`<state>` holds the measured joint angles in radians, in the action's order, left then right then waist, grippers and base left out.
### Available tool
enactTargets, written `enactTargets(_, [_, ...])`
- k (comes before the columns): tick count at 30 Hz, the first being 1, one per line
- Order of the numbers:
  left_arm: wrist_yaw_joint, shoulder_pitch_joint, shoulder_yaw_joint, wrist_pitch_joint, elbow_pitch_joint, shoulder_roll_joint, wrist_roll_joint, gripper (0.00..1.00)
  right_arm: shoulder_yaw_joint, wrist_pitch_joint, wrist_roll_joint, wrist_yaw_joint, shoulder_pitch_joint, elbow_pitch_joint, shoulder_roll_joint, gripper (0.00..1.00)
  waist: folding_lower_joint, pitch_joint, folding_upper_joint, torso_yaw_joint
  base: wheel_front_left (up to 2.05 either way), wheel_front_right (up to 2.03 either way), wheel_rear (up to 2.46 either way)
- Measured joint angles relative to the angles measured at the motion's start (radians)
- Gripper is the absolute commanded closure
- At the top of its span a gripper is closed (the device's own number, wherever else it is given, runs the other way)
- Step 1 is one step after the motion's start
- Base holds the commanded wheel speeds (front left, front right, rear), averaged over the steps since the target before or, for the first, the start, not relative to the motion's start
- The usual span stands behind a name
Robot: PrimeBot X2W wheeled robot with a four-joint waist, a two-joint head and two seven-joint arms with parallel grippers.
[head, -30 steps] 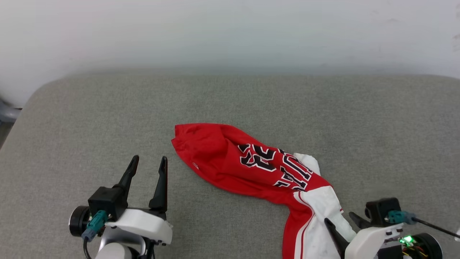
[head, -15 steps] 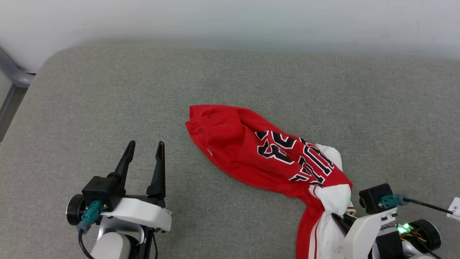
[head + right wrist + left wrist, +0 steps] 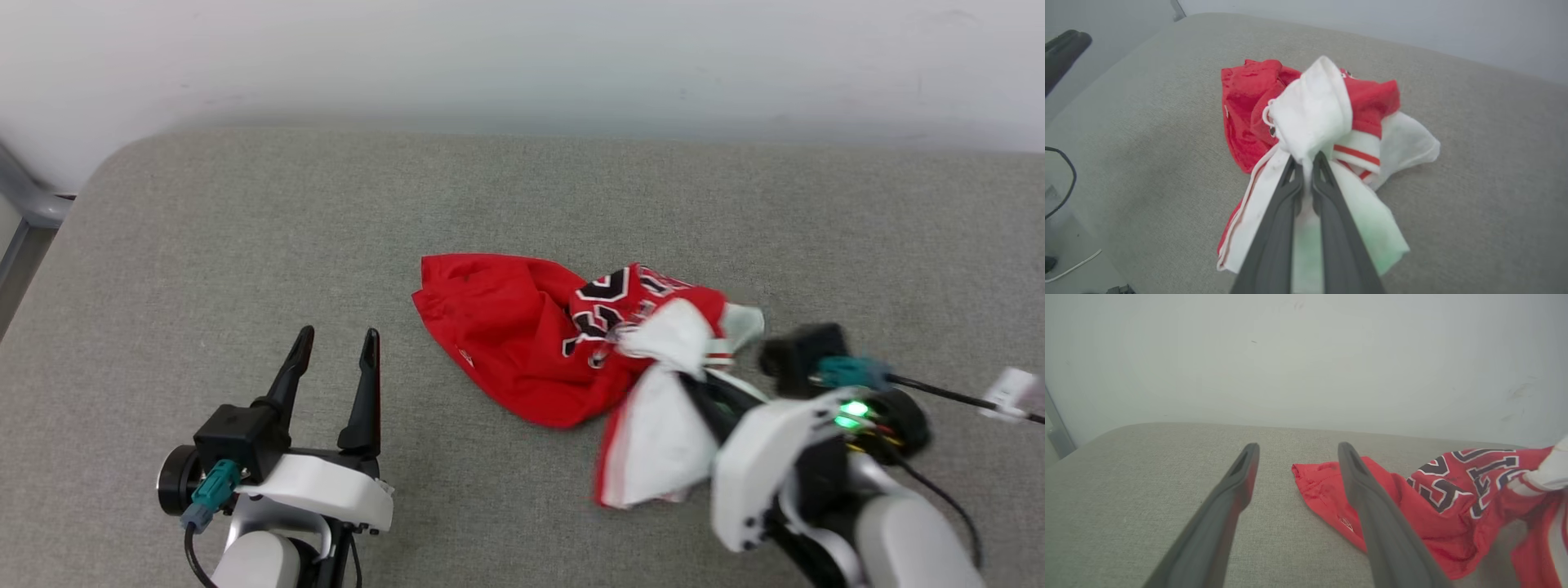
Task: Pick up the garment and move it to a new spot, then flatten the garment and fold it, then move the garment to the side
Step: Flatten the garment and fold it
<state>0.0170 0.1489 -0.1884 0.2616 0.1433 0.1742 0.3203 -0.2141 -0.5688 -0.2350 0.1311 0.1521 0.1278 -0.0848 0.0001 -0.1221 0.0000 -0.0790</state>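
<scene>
On grey weave (image 3: pixel 571 188), crumpled red garment (image 3: pixel 506 327) — right hand (image 3: pixel 1305 163) clamps it, left hand (image 3: pixel 336 347) spread.

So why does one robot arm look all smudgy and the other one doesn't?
Head view: the right gripper and the white part of the garment are smeared, likely motion blur; the left gripper is sharp. Right wrist view: the cloth is crisp, with a green tint on its nearest white part.

A grey fabric-covered surface (image 3: pixel 204 245) with a rounded corner is spread beneath and ahead of the left gripper (image 3: pixel 339 332). Beyond the fingertips, a plain pale wall (image 3: pixel 522 57) is seen, softly and evenly lit. Far out to the gripper's left, a grey metal bar (image 3: pixel 28 204) is glimpsed against the wall.
</scene>
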Motion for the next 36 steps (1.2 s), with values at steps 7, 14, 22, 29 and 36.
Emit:
enactTargets(7, [-0.017, 0.02, -0.012, 0.0, 0.016, -0.019, -0.003, 0.0, -0.206, 0.032, -0.068, 0.0, 0.114, -0.143, 0.03, 1.0, 0.0, -0.023, 0.0, -0.02, 0.0, 0.0, 0.0])
enactTargets(14, [-0.031, 0.042, -0.011, 0.0, 0.028, -0.035, -0.008, 0.0, -0.431, 0.061, -0.182, 0.0, 0.151, -0.305, 0.033, 0.78, 0.0, -0.074, 0.0, -0.049, 0.0, 0.0, 0.0])
enactTargets(22, [-0.042, 0.056, 0.004, 0.0, 0.045, -0.051, -0.019, 0.0, -0.495, 0.221, -0.216, 0.0, 0.193, -0.381, 0.033, 0.0, 0.0, -0.1, 0.0, -0.049, 0.0, 0.0, 0.0])
enactTargets(29, [-0.046, 0.054, 0.017, 0.0, 0.057, -0.052, -0.029, 0.0, -0.449, 0.369, -0.175, 0.0, 0.193, -0.292, 0.034, 0.0, 0.0, -0.07, 0.0, -0.026, 0.0, 0.0, 0.0])
enactTargets(36, [-0.047, 0.031, 0.027, 0.0, 0.062, -0.044, -0.044, 0.0, -0.248, 0.482, -0.097, 0.0, 0.09, -0.16, 0.034, 0.0, -0.0001, -0.019, 0.0, -0.003, 0.0, 0.0, 0.0])
